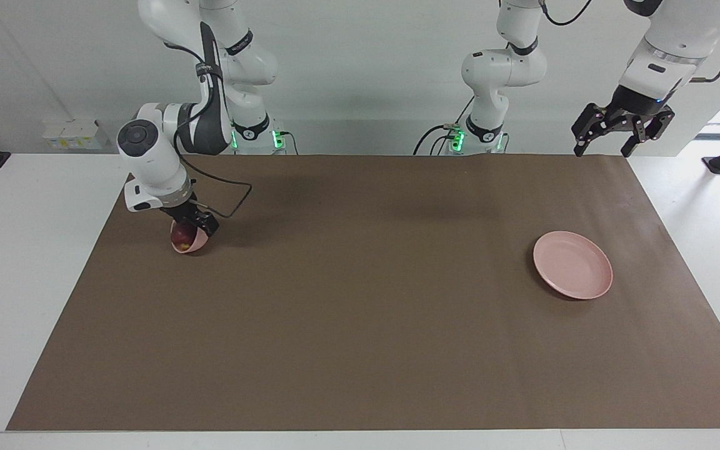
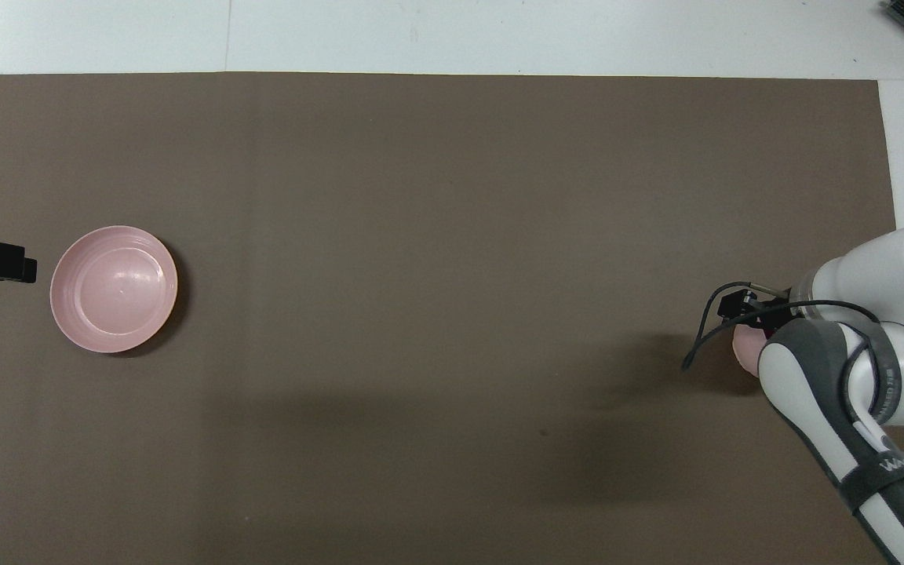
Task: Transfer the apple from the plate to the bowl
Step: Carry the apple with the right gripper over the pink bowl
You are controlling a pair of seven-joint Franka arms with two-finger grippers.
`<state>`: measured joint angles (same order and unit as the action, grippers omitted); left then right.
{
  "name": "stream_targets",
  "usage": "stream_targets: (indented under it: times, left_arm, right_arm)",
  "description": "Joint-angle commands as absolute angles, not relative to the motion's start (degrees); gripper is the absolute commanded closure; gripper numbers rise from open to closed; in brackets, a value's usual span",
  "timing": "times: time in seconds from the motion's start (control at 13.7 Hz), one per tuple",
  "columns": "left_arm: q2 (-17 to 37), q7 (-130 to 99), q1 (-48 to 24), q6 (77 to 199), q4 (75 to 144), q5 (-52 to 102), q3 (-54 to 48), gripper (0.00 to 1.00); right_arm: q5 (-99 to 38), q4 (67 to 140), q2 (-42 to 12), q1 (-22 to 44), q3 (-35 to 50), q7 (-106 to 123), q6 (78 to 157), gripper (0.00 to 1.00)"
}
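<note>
The desk [image 1: 35,250] is white, with a wide brown mat [image 1: 360,325] covering most of it. On the mat, toward the left arm's end, lies the plate [image 1: 573,265] — flat, pale pink, with nothing on it. Toward the right arm's end is the bowl [image 1: 189,245], which is tilted, its mouth turned toward that end of the desk so the inside shows in the facing view. The apple [image 1: 180,235] sits in the bowl, dark red with a yellowish spot.

The right arm bends down over the bowl, and the right claw [image 1: 196,226] is right at the bowl's raised rim, just beside the apple. Whether it touches the rim cannot be told; its fingers are apart and grip nothing. In the overhead view the arm hides nearly all of the bowl, and only a sliver of pink [image 2: 746,345] shows.

The left claw [image 1: 621,128] hangs high over the mat at the left arm's end — spread wide, empty. That arm waits.
</note>
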<state>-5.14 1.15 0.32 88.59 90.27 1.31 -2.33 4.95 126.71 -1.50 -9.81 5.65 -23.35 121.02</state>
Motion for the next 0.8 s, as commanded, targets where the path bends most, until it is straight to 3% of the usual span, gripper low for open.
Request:
stream_targets:
  times: [0.0,0.36,0.73]
  left_arm:
    - [-5.0,1.2,0.4,88.2,89.5,1.9,-1.5,0.00]
    - [-5.0,1.1,1.6,88.2,89.5,1.9,-1.5,0.00]
    - [-5.0,1.2,1.4,88.2,89.6,1.9,-1.5,0.00]
  right_arm:
    - [4.9,129.5,1.0,-10.0,5.8,-22.1,120.7,0.00]
    - [1.9,129.8,1.2,-8.4,5.8,-23.5,120.7,0.00]
    - [0.0,129.8,1.3,-2.4,5.8,-30.9,120.7,0.00]
